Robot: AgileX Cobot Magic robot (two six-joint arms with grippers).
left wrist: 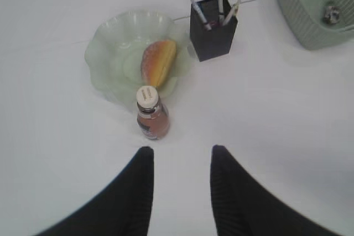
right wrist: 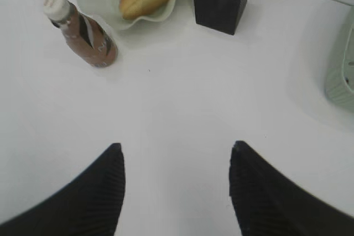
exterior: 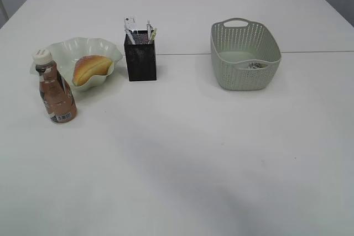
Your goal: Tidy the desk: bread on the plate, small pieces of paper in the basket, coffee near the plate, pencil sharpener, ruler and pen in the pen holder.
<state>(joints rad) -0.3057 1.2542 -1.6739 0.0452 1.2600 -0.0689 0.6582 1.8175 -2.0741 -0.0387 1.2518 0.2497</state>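
Both pincers hang above the white table (exterior: 182, 164) with nothing between their fingers: the left pincer (left wrist: 180, 161) stands moderately parted, the right pincer (right wrist: 177, 156) wider apart. Below them (close together at the table's left) the coffee bottle (exterior: 55, 89) stands upright just beside the pale green plate (exterior: 108, 53), where the bread (exterior: 88, 69) lies. The black pen holder (exterior: 141, 59), stocked with pens, stands next to the plate. The green basket (exterior: 243, 75) sits well apart, right, holding paper scraps (exterior: 255, 65).
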